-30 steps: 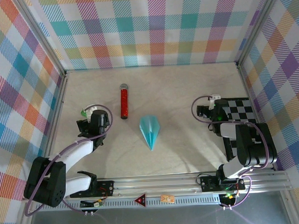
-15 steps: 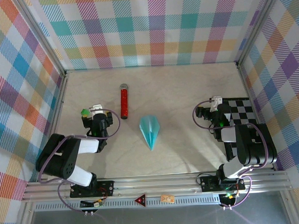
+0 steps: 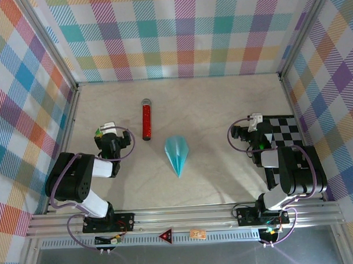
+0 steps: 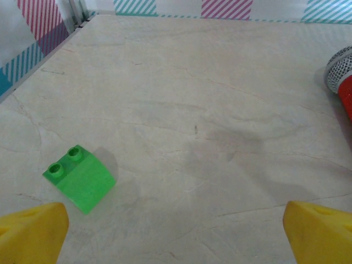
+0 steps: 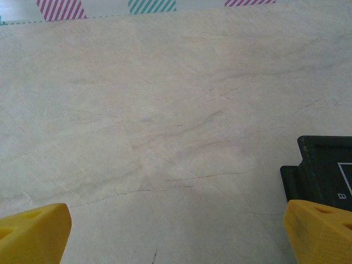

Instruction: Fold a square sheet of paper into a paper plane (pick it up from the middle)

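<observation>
Top external view: the big pale worktop (image 3: 222,101) looks like marble and has bright checked walls (image 3: 179,33) on three sides. Two black arms are folded low at its near edge.

The black-and-white checkered board (image 3: 283,128) lies flat at the right side of the worktop, partly under the right arm. In the right wrist view a dark corner of this board (image 5: 322,170) shows. A small white letter "a" is printed by its edge. I cannot read any other writing.

The paper plane (image 3: 177,154) lies flat near the middle of the worktop, between the two arms and well apart from both. It is light blue-green. Its wide end points away from the arms and its sharp tip points toward them.

The red glittery tube (image 3: 146,120) has a silver cap. It lies just up and left of the plane and is not touching it.

The left hand (image 3: 109,134) is just left of the tube. In the left wrist view its yellow fingers (image 4: 33,234) are spread wide, with bare worktop between them. It holds nothing.

The right hand (image 3: 250,129) sits at the left edge of the board. Its yellow fingers (image 5: 33,231) are spread wide too, and it holds nothing.

A small green block (image 4: 80,177) with two studs sits on the worktop, just ahead of the left hand's left finger.
</observation>
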You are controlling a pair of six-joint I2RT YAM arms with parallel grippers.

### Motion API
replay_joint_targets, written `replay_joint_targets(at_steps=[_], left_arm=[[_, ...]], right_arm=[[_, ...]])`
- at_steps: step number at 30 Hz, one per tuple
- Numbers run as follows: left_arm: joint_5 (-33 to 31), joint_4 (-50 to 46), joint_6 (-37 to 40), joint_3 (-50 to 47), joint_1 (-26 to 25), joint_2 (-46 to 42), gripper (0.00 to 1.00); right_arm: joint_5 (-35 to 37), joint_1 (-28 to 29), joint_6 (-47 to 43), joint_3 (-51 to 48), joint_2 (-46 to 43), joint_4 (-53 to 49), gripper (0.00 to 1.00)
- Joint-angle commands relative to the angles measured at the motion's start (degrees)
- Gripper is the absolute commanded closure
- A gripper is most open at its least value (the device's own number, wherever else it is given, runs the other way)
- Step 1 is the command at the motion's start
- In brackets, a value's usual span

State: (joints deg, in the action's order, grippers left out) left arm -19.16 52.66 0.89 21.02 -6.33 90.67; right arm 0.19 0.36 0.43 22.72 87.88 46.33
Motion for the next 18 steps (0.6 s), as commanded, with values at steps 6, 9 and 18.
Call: replay_joint_targets(at_steps=[6,9,18], left_arm=[[2.11,0.81,-0.64,0.78,0.35,0.33,0.0],[2.69,0.36,-0.39,0.98,0.31,0.22,0.0],[17.76,2.73,5.08,-0.75,0.38,-0.23,0.0]], right_arm=[[0.08,0.19,0.45,0.7,0.28,1.84,0.01],[0.09,0.25,0.38,0.75,0.37,1.75,0.01],[0.03,0.2,0.45,0.75,0.26,1.84,0.01]])
